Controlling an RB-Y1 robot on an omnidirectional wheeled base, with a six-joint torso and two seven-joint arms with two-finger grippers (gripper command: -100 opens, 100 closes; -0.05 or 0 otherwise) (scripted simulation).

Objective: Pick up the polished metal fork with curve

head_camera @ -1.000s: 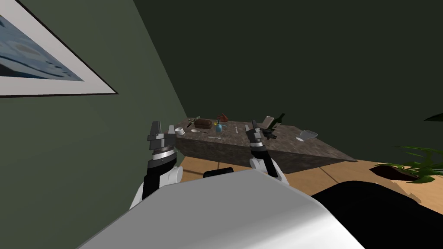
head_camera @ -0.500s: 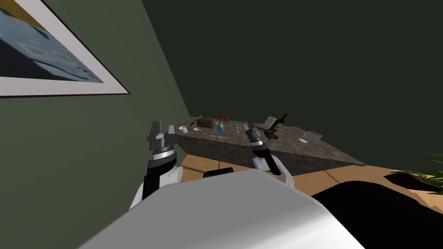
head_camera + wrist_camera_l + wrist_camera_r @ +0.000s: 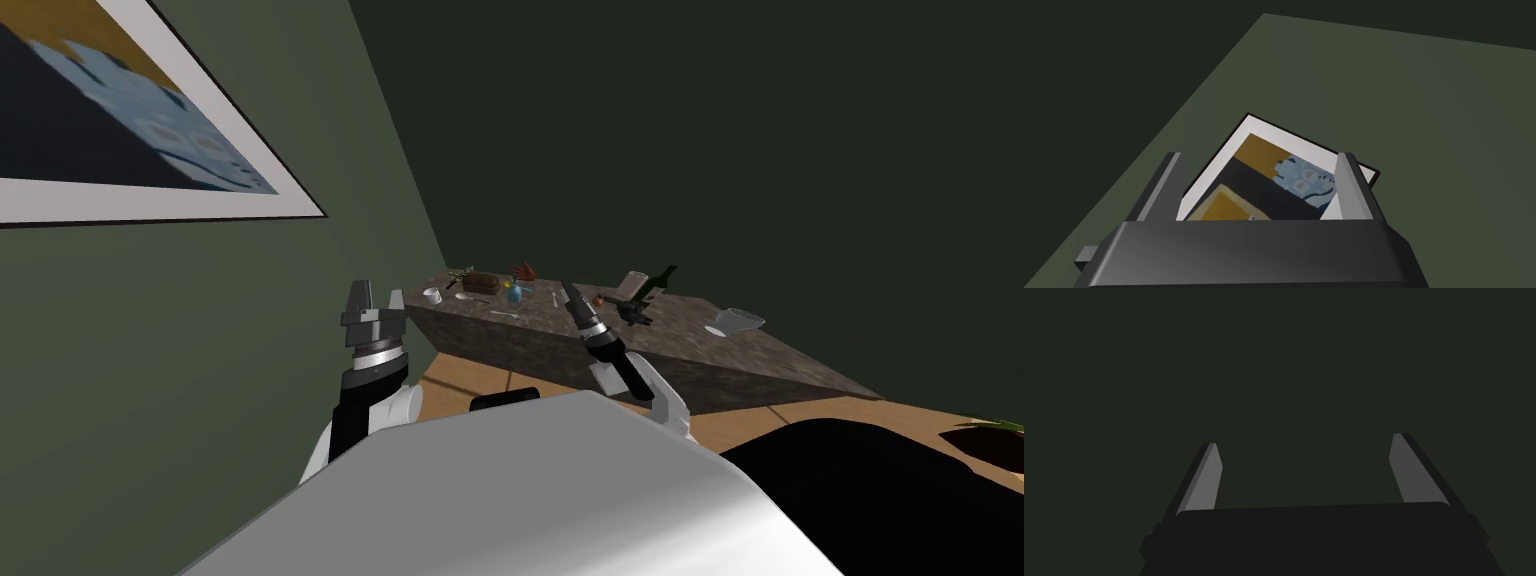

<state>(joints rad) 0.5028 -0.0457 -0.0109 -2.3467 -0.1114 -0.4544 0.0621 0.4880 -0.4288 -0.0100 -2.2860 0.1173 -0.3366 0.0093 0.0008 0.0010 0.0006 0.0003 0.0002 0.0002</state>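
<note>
Hanging by the front edge of the table (image 3: 690, 342), the right gripper (image 3: 567, 291) (image 3: 1306, 448) is being held wide open, empty; the left gripper (image 3: 376, 293) (image 3: 1259, 165), by its corner, too.

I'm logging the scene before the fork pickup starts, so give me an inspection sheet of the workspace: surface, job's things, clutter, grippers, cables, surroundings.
Surface: dark speckled table in the room's corner, ahead of me.
Job's things: thin light utensils lie among the clutter; too small to tell which is the fork.
Clutter: white cup, brown box, blue bottle, dark green bottle, white bowl.
Grippers: left gripper raised near the table's left end, fingers open; right gripper raised in front of the table, fingers open; both empty.
Cables: nothing seen.
Surroundings: green walls, framed picture, wooden floor, plant.
</note>
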